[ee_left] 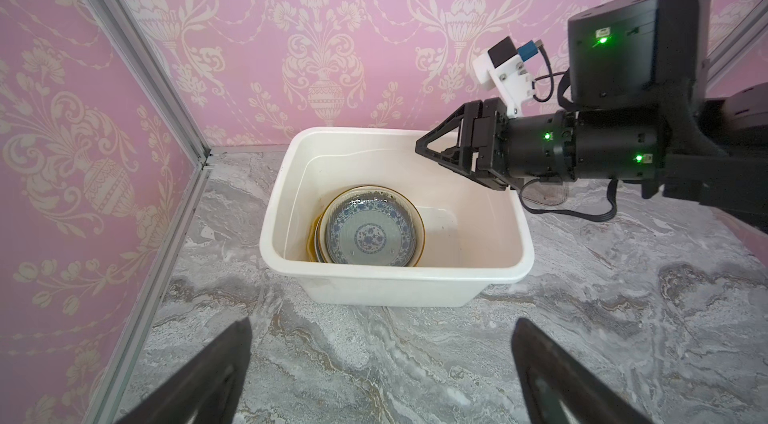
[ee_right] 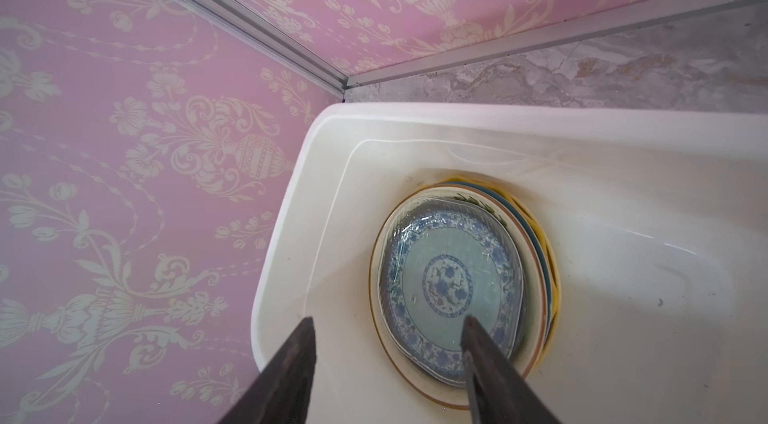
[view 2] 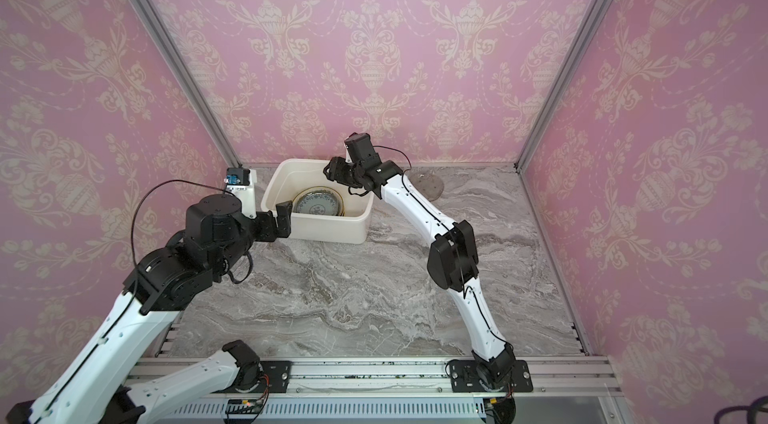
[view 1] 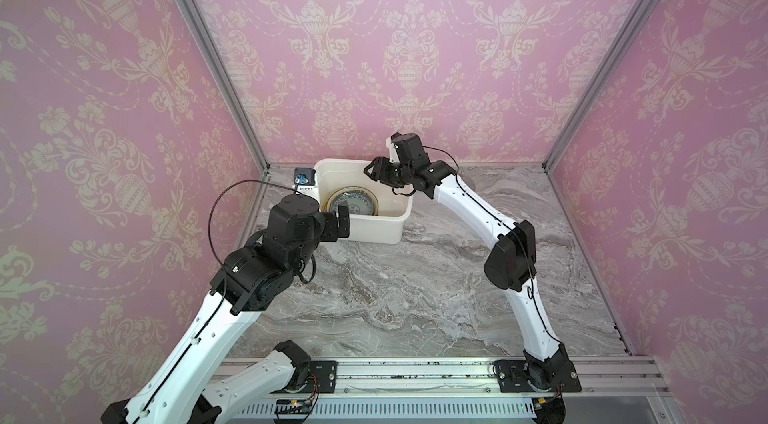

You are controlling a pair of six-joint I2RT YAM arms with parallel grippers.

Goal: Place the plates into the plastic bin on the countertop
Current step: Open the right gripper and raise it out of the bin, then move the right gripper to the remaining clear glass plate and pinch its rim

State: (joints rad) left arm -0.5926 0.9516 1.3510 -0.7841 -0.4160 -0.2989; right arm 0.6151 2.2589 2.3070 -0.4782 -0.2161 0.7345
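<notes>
1. The plastic bin (view 1: 374,230) (view 2: 328,230) is seen on the counter (view 1: 415,297) (view 2: 353,297) at its far left, close to the far wall; the bin stands upright with its opening upward.
2. The plates (view 1: 353,203) (view 2: 318,203) (ee_left: 365,235) (ee_right: 446,280) are stacked flat on the bin floor, towards its left side; the right part of the floor is bare.
3. A blue-patterned plate is seen at the top of the stack, apparently under a clear glass one; a cream rim with green sprigs and yellow edges are shown below it in the right wrist view.
4. One glass plate (view 2: 428,186), round and smoky, is seen flat on the counter to the right of the bin, near the far wall and partly hidden by the right arm.
5. The right end effector (view 1: 372,170) (view 2: 330,168) (ee_right: 389,318) is held above the far right part of the bin, pointed left and downward; its fingers are parted about halfway; nothing is gripped between them.
6. The left end effector (view 1: 343,220) (view 2: 282,214) (ee_left: 382,320) is held at the near left corner of the bin, on its near side; its fingers are spread wide; nothing is held; contact with the rim cannot be told.
</notes>
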